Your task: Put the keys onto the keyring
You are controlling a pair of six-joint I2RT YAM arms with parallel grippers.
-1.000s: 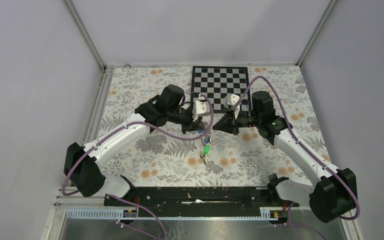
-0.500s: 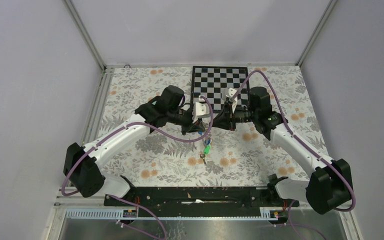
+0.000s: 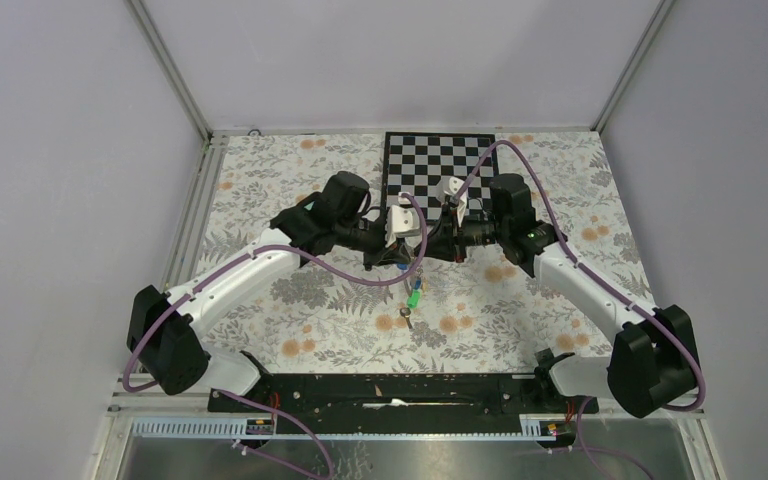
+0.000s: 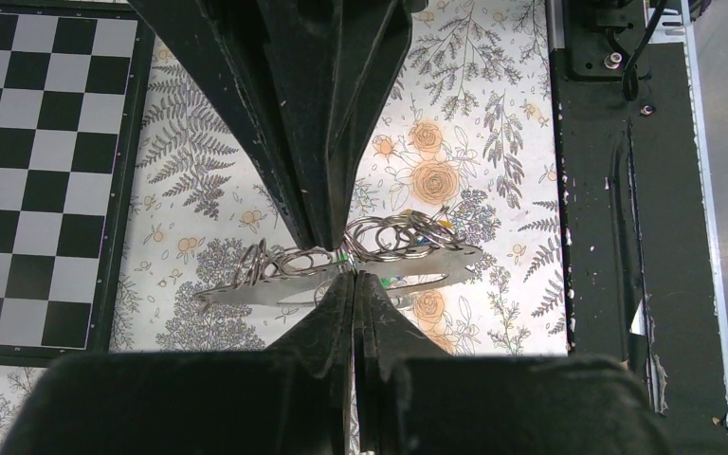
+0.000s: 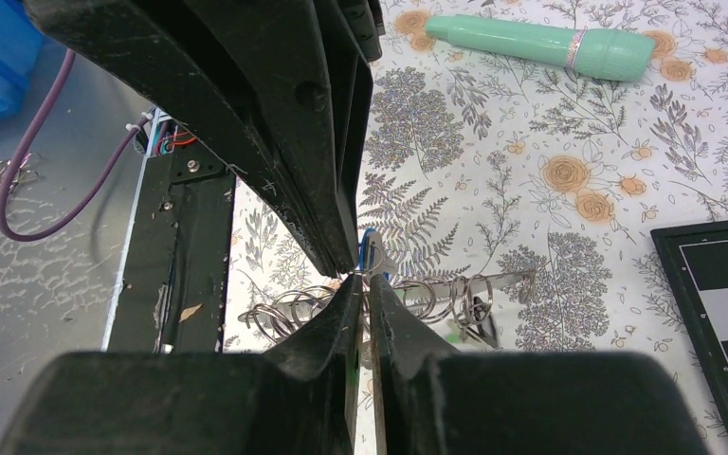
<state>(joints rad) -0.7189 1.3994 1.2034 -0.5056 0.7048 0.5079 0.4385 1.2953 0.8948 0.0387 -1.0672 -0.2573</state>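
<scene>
Floral desk point(image 3: 520, 310) runs under both arms. Low of centre in the top view, a green key point(image 3: 414, 298) shows just below the left jaws, which stay clamped on the keyring point(image 4: 393, 235). Right jaws have swung in from the right to meet them, a slit apart, a blue key point(image 5: 370, 248) at their tips; grip unclear. Threading seems imminent. Chessboard point(image 3: 438, 160) lies beyond.

Plain pale grey walls point(image 3: 380, 60) and aluminium corner posts point(image 3: 168, 70) enclose the table point(image 3: 260, 180), covered in floral cloth; a checkerboard point(image 3: 430, 160) lies at its far edge under even light.
</scene>
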